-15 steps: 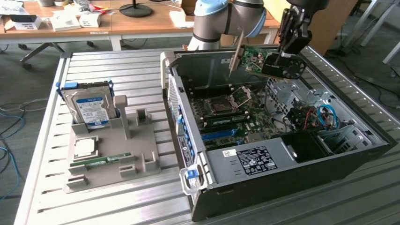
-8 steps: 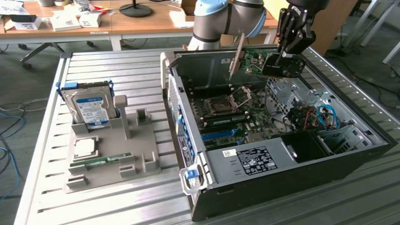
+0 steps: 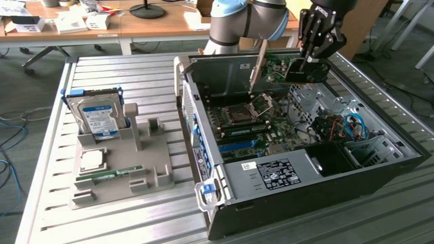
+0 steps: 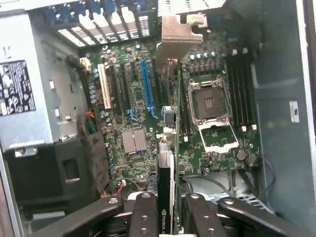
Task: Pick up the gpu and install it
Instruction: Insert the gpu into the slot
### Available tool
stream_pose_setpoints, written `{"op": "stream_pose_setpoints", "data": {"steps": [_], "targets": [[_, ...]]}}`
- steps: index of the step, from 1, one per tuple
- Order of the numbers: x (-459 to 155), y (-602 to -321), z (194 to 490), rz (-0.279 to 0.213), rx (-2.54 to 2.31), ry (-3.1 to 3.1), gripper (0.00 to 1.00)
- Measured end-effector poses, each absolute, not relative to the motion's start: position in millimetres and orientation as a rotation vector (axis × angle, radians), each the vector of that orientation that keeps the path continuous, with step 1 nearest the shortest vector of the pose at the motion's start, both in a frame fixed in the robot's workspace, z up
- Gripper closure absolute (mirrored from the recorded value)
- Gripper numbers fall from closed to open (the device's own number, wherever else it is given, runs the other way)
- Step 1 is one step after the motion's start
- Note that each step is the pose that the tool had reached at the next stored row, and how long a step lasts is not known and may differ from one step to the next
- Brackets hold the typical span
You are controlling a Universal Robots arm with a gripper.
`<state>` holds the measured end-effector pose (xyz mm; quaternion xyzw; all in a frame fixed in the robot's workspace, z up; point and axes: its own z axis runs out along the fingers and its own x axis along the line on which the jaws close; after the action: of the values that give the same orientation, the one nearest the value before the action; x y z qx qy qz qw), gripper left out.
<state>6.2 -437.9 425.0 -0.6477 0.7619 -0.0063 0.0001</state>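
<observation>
Gripper (image 3: 310,62) jaws clenched on the gpu (image 3: 285,69), which is suspended over the motherboard (image 4: 129,148) of the open computer case (image 3: 379,175), upper right of the exterior view.

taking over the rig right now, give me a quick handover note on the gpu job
Hand: shut on the gpu, gripping the card on edge.
Gpu: held in the air inside the open computer case, above the motherboard, with its metal bracket at the end away from the hand.
Done: pickup. The gpu is up and over the board.
Left: the card is not seated in any slot, and the long blue slot is empty.
</observation>
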Motion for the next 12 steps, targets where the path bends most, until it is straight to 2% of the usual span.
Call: {"op": "stream_pose_setpoints", "data": {"steps": [12], "targets": [[6.3,-437.9,424.6,-0.020,-2.258,2.183,0.74]]}}
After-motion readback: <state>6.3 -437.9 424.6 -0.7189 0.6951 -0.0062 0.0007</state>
